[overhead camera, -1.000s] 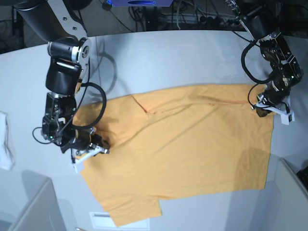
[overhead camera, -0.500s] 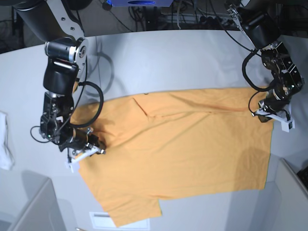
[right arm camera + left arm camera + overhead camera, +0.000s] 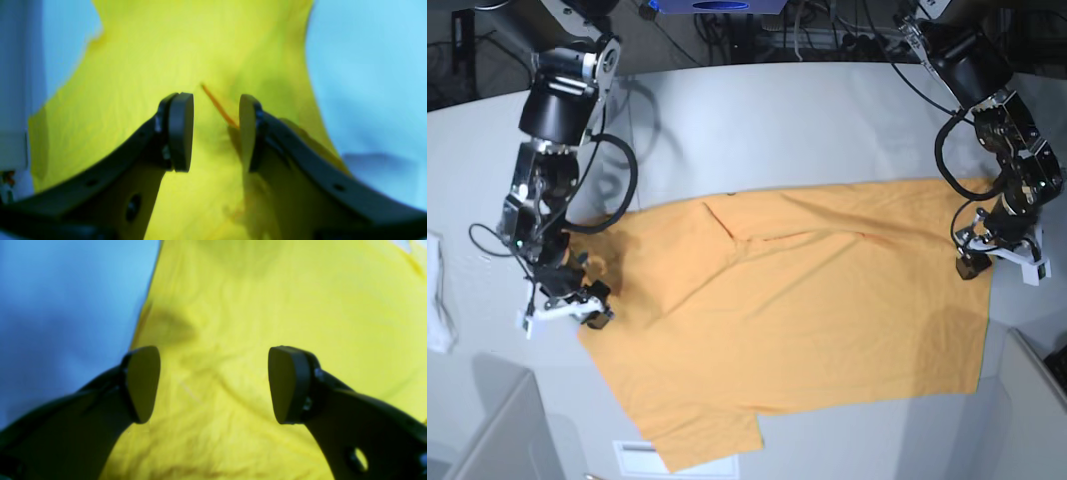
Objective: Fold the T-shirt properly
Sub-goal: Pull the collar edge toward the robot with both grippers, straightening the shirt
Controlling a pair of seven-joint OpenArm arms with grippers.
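The orange-yellow T-shirt [image 3: 807, 310] lies spread across the grey table, its plain side up and no lettering showing. My left gripper [image 3: 977, 262] is at the shirt's right edge. In the left wrist view it [image 3: 213, 383] is wide open above the cloth [image 3: 267, 306], with the shirt's edge just to its left. My right gripper [image 3: 569, 310] is at the shirt's left corner. In the right wrist view it [image 3: 215, 131] is partly open, well above the cloth [image 3: 166, 50], with a raised orange seam ridge [image 3: 218, 106] between the jaws.
A small white cloth [image 3: 439, 300] lies at the table's left edge. A paper label [image 3: 642, 458] sits at the front edge under the sleeve. Grey panels stand at the front left [image 3: 497, 430] and front right [image 3: 1037, 400]. Cables run behind the table.
Both grippers moved, the right one to the view's left and the left one mainly toward the front. The shirt now lies a little wider.
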